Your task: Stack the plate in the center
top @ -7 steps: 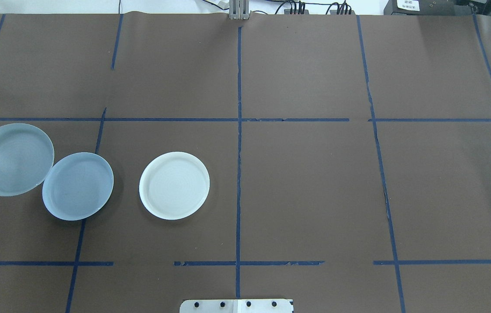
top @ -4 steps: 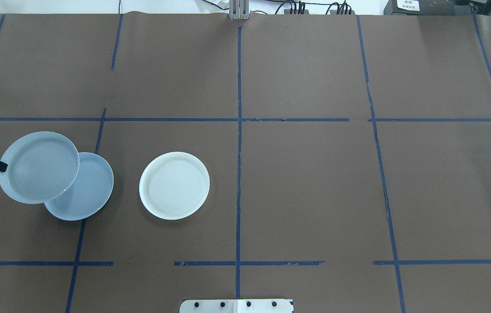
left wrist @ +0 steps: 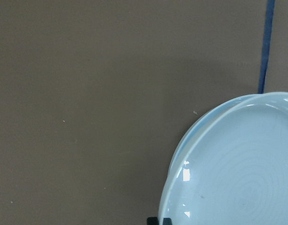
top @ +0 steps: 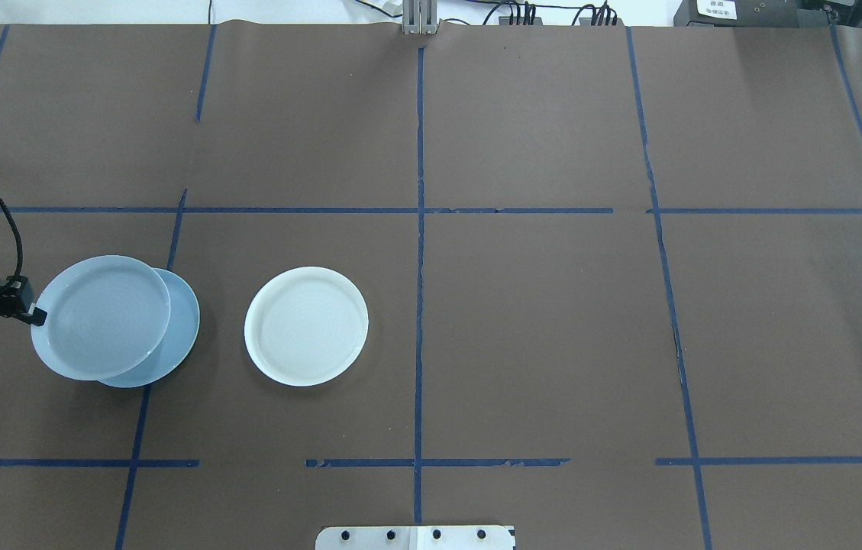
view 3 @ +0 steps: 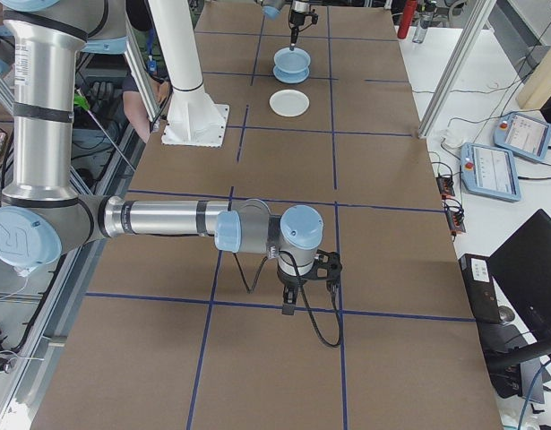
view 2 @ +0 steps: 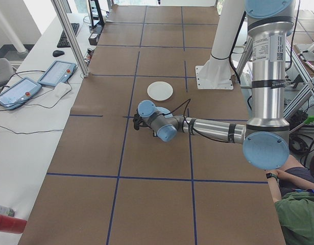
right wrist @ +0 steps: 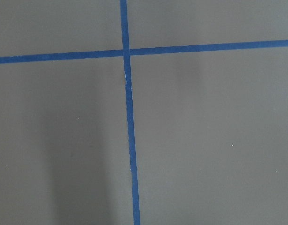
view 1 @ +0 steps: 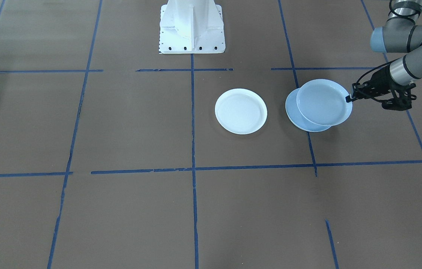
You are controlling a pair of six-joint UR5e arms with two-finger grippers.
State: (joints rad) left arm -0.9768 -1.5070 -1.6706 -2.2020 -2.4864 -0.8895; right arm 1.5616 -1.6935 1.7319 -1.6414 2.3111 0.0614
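A: Surface, as I read it from the console: the table [top: 537, 321] is covered in brown paper marked off with blue tape lines [top: 420, 290]. The white robot base [view 1: 192, 28] stands at the table's edge. Beyond the table in the side views: a white bench with two teach pendants [view 2: 57, 73], a keyboard and cables, aluminium frame posts, and a person's sleeve at the frame edge.

B: Plates?

A: Landmark is the white ringed plate [top: 306, 325]. The pale blue-grey centre plate [top: 180, 328] lies flat beside it, toward the robot's left, apart from it. I have the left end effector [top: 37, 315] pinching the outer rim of a third, faintly ringed blue plate [top: 101, 317], which overlaps most of the centre plate, offset away from the white ringed plate. Whether the two touch, I cannot tell.

B: Right arm?

A: Well apart from the white ringed plate, the right end effector [view 3: 291, 307] points down over a tape crossing; it shows only in the side view, so I cannot tell its state.
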